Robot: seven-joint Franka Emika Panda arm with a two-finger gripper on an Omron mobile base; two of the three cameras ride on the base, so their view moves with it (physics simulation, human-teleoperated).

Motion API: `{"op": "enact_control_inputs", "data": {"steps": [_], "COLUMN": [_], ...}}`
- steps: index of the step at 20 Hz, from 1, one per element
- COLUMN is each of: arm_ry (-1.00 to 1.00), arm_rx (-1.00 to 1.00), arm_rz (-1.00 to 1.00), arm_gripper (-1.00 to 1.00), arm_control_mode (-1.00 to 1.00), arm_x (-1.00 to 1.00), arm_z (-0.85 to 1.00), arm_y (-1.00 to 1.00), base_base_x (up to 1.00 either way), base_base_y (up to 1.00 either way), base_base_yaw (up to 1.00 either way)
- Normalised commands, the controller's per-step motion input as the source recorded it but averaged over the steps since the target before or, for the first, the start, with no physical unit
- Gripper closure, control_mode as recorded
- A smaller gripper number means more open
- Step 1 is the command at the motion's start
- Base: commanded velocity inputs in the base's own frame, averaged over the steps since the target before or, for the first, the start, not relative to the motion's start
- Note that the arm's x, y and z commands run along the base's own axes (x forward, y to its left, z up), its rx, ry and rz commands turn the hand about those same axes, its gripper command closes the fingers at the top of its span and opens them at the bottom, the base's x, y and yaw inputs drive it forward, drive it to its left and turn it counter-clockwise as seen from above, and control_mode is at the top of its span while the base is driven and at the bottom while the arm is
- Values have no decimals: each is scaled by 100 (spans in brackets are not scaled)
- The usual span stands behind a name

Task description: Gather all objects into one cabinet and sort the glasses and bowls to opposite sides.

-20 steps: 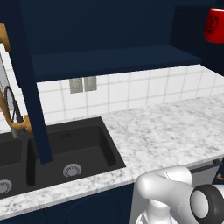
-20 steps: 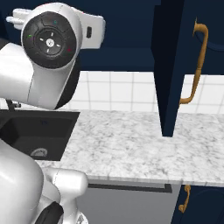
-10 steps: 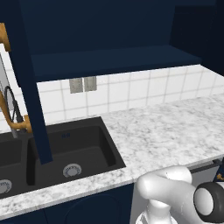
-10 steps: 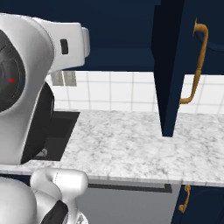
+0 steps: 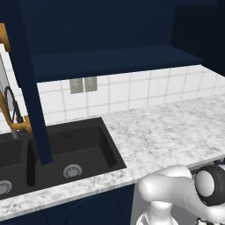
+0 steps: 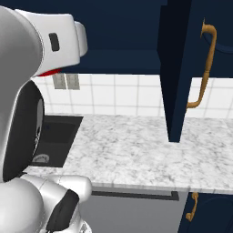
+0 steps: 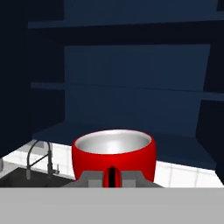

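Bright red cup (image 7: 114,153) (silvery inside), navy cabinet (image 7: 131,87).

arm: white links rise from the base, elbow (image 5: 211,186) low in the left base view, a large link (image 6: 32,59) raised high in the right base view
end effector (image 7: 113,177): raised, jaws closed on the bright red cup (image 7: 113,155), gripping its near rim

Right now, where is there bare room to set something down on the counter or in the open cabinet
The marble counter lies bare from the black sink rightward to the open cabinet door. In the hand view, the navy cabinet shelf behind the red cup, which the tool grips, looks free too. The tight spot is the sink side, with its faucet and a door edge hanging over the basin.
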Motion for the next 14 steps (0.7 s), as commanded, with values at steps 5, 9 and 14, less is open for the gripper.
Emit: {"op": "enact_control_inputs", "data": {"steps": [5,9,14], "arm_ry": [0,0,0], "arm_rx": [0,0,-1], "arm_rz": [0,0,0], "arm_gripper": [100,100,100], "arm_control_mode": [-100,-100,-100], "arm_x": [0,0,-1], "arm_z": [0,-1,-5], "arm_y": [0,0,0], "base_base_x": [0,0,0], "base_base_y": [0,0,0], "base_base_yaw": [0,0,0]}}
